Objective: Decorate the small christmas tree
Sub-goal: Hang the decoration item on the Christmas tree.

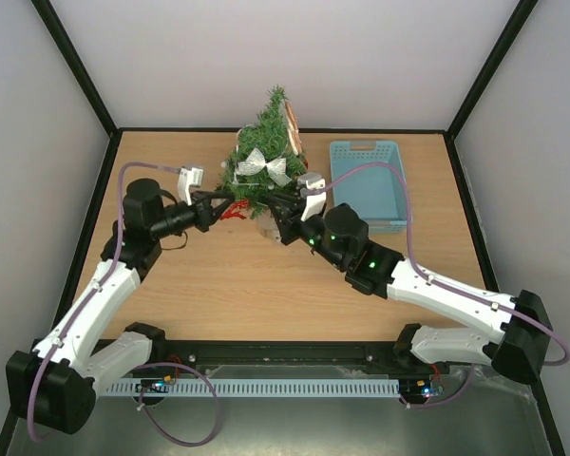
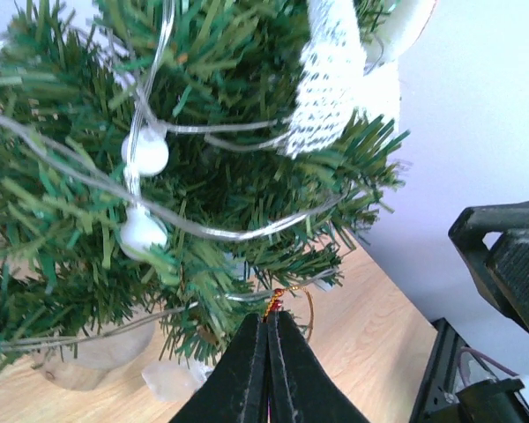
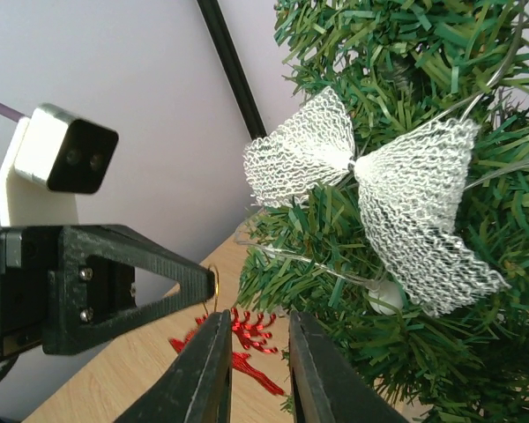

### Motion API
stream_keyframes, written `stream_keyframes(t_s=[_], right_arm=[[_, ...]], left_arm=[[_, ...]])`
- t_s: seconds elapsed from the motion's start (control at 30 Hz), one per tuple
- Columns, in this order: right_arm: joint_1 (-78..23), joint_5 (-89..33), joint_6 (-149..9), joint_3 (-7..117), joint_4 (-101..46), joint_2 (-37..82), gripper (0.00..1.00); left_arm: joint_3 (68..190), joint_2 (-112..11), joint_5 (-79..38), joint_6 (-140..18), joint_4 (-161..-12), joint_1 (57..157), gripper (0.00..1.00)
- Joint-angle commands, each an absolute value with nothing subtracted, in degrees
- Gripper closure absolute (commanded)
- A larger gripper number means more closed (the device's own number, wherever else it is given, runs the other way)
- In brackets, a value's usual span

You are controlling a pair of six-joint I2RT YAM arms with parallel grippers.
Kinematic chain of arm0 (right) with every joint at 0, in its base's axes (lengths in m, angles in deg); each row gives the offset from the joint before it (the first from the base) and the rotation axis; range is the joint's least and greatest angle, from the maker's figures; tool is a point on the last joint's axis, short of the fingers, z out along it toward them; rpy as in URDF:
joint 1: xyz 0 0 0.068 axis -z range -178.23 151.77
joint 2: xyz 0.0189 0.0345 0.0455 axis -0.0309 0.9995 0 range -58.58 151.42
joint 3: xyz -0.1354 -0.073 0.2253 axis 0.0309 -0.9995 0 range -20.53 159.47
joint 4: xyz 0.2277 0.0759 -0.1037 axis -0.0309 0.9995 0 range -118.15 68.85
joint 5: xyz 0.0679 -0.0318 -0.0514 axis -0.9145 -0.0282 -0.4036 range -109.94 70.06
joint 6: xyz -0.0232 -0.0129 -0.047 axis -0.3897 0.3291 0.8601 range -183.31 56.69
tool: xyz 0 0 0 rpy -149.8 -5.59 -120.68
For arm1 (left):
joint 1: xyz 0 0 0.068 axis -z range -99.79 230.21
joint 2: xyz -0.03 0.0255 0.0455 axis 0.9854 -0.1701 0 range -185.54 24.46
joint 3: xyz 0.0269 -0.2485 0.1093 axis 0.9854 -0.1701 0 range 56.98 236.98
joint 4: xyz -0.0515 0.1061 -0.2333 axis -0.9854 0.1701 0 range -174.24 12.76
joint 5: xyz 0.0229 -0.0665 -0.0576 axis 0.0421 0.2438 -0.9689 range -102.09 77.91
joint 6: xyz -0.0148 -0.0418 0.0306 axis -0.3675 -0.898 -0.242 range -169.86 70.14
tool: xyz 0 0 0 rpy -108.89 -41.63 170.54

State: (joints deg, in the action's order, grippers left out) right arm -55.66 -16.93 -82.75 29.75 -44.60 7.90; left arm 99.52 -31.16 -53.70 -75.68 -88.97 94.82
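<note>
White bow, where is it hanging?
In the top view the white bow hangs on the front of the small christmas tree, left of the blue basket.

Left claw (image 1: 228, 201) and right claw (image 1: 271, 204) at the small christmas tree's (image 1: 266, 152) lower branches, red ornament (image 1: 234, 215) between them.

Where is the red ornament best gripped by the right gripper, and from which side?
Grip the red ornament on its spiky body, below the gold loop, which the shut left gripper pinches. Let the right gripper come in opposite the left one, probably: that end is free.
</note>
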Motion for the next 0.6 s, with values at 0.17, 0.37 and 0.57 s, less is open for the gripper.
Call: stream_keyframes(t_s=[0.17, 0.37, 0.57], right_arm=[[-56.07, -6.79, -86.29, 29.35, -38.92, 4.18, 0.71], [-55.82, 6.47, -93.39, 31.23, -27.79, 2.58, 0.64], [-51.08, 1.57, -103.89, 26.84, -26.93, -0.30, 0.64]], left_arm=[[105.79, -30.37, -56.45, -69.35, -80.80, 89.88, 0.98], [105.91, -29.71, -61.28, -71.10, -80.79, 88.31, 0.98], [106.75, -27.90, -56.63, -68.83, -73.87, 88.29, 0.98]])
